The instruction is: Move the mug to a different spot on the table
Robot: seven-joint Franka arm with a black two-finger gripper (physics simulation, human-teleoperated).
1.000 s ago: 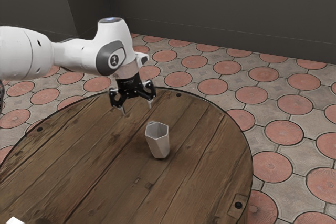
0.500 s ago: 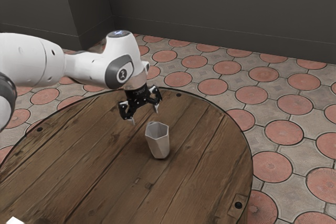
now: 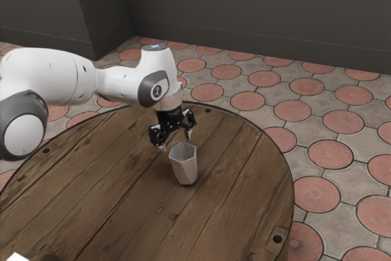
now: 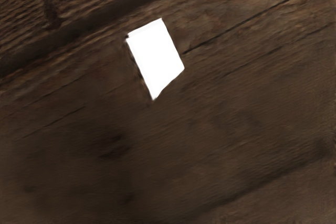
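Observation:
A pale, faceted mug (image 3: 183,163) stands upright near the middle of the round wooden table (image 3: 104,200). My gripper (image 3: 176,140) hangs open just above and behind the mug's rim, toward the exterior view's left, with nothing between its fingers. In the wrist view a white angular patch (image 4: 155,56), which looks like the small white object at the table's near left, shows against the dark wooden planks (image 4: 220,145).
The table's edge curves round at the exterior view's right, with a bolt hole (image 3: 276,238) near the rim. A small white object (image 3: 14,256) lies at the table's near left corner. Tiled floor (image 3: 317,108) surrounds the table, and dark walls stand behind.
My arm has swung toward the exterior view's right and come down, bringing the open gripper from the table's far edge to just over the mug. The mug has not moved.

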